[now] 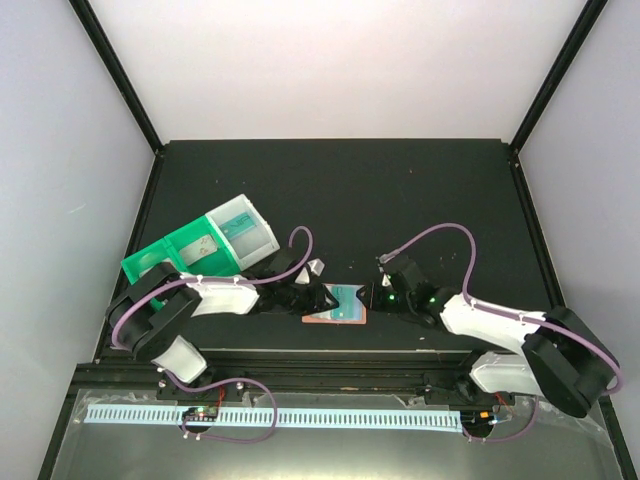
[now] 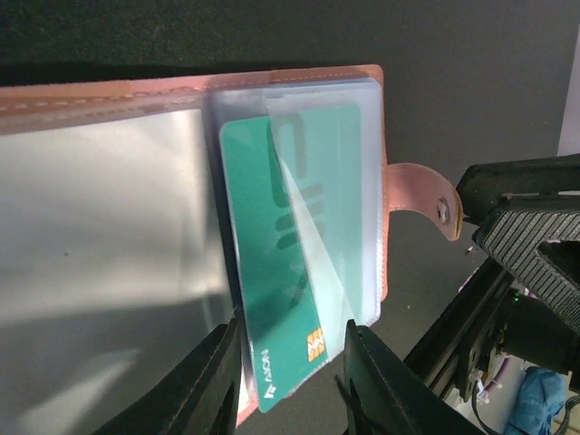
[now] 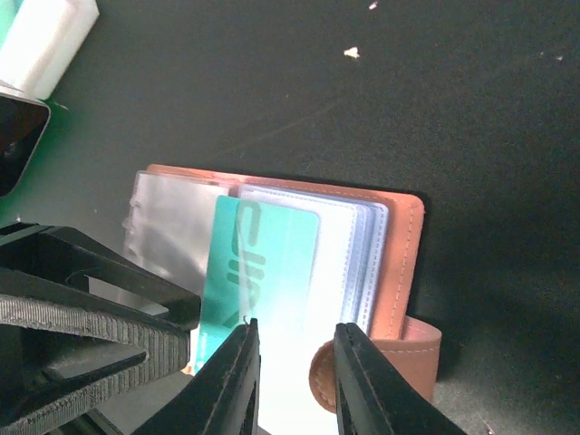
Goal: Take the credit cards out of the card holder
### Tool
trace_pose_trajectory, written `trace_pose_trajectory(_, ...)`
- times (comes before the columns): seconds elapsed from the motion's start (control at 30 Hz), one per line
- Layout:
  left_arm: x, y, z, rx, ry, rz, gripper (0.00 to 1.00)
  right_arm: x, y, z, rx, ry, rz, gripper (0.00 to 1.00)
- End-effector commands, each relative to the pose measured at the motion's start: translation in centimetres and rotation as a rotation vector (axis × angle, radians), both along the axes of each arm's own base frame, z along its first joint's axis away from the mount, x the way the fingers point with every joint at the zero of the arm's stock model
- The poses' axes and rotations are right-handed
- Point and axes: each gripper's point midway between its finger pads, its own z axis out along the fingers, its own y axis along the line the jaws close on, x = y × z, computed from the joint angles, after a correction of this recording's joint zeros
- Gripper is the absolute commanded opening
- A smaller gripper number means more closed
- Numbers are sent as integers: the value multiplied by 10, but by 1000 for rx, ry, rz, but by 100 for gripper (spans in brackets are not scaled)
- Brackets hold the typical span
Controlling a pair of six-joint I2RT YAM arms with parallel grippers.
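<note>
The card holder (image 1: 322, 320) (image 2: 136, 95) (image 3: 403, 263) lies open on the black table between both arms, its tab (image 2: 417, 186) pointing toward the right arm. One teal credit card (image 1: 346, 300) (image 2: 272, 272) (image 3: 258, 263) sticks partway out of a clear sleeve (image 3: 349, 254). My left gripper (image 1: 318, 297) (image 2: 292, 333) is open, its jaws standing either side of the card's protruding chip end. My right gripper (image 1: 372, 298) (image 3: 294, 331) is open over the sleeves beside the tab, one fingertip at the card's edge. Another teal card shows in the tray.
A green-and-white compartment tray (image 1: 190, 250) (image 3: 45, 41) stands at the left behind the left arm. In the left wrist view one of the right arm's black fingers (image 2: 535, 254) sits close beyond the tab. The table's near rail (image 1: 320, 352) runs just in front of the wallet.
</note>
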Motion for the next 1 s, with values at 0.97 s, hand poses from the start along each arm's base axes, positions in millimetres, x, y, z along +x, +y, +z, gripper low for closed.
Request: trace_pose_trajectory(0.97, 3, 5, 1, -9, 8, 45, 30, -8, -6, -15, -7, -2, 3, 20)
